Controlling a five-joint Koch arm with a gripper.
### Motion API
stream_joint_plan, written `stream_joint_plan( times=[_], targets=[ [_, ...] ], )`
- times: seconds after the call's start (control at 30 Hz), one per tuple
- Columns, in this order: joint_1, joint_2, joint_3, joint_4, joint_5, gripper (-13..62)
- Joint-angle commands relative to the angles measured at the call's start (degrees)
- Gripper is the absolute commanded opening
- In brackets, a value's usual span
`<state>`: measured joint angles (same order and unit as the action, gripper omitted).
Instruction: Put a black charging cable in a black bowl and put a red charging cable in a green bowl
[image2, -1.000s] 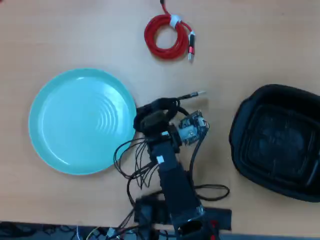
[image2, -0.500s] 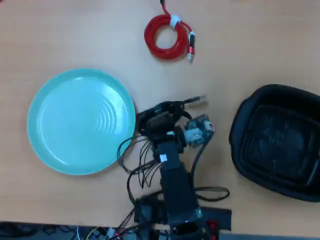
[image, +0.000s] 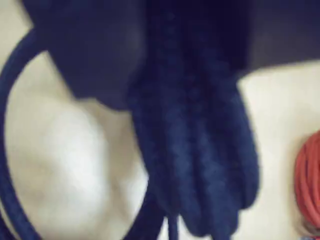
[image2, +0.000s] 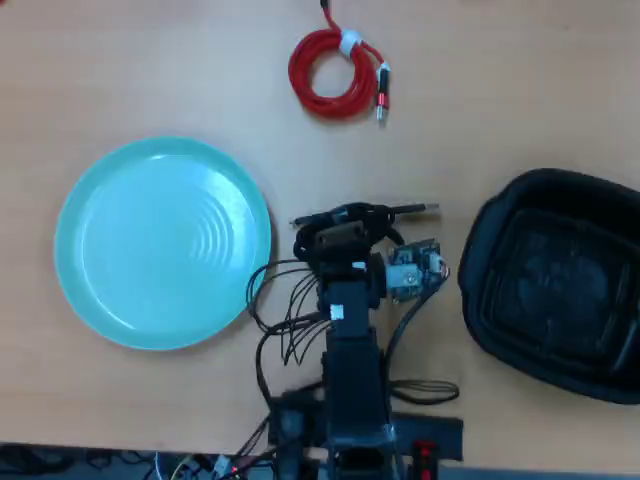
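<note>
In the overhead view my gripper (image2: 338, 228) is shut on the black charging cable (image2: 372, 212), between the two bowls. The cable's coil bunches at the jaws and its plug end sticks out to the right. In the wrist view the black cable (image: 195, 150) hangs blurred as a thick bundle right in front of the camera. The green bowl (image2: 100, 240) lies empty to the left. The black bowl (image2: 482, 245) lies empty to the right. The red charging cable (image2: 330, 75) lies coiled at the far edge of the table, and shows at the right edge of the wrist view (image: 307, 180).
The arm's base and its loose black wires (image2: 290, 320) take up the near middle of the table. A thin dark loop (image: 6, 150) curves down the left of the wrist view. The table surface is light wood.
</note>
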<state>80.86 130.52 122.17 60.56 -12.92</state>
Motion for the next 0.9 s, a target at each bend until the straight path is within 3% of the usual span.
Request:
stream_joint_plan(
  times=[0.0, 0.2, 0.87],
  targets=[
    [-0.09, 5.89, -5.8, -14.85, 3.08, -5.9],
    [-1.05, 5.8, 4.31, -25.84, 7.29, -5.9],
    [0.26, 5.8, -2.99, -28.13, 11.87, -5.8]
  ],
)
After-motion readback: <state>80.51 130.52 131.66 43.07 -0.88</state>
